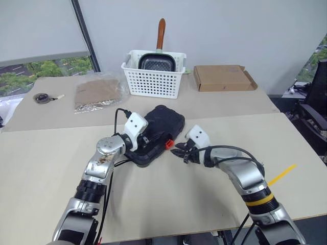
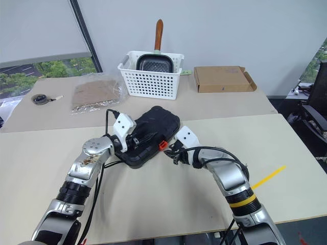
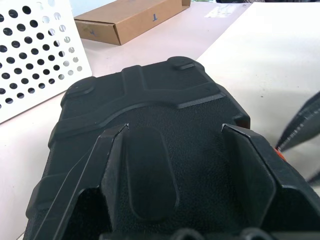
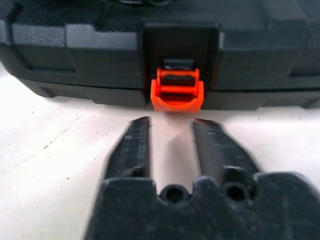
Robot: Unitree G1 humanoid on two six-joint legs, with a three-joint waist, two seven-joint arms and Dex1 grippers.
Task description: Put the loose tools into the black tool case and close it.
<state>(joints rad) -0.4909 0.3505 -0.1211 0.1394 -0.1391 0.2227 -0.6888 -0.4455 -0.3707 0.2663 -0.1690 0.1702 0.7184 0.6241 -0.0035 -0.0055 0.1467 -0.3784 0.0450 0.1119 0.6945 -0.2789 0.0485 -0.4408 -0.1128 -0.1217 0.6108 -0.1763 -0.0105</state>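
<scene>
Right pincer [image 4: 171,145], fingers slightly apart, sits just short of the orange latch [image 4: 177,91] on the closed tool case [image 1: 156,133]. Left pincer [image 3: 180,170], spread wide, presses the lid. Latching seems next: push the latch home.

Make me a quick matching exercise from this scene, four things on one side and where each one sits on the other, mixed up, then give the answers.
1. black tool case
2. frying pan
3. cardboard box
4. right gripper

A. inside the white basket
B. open, just short of the orange latch
C. shut, under the left gripper
D. flat on the far table, beside the basket

Pairs: 1-C, 2-A, 3-D, 4-B
</scene>
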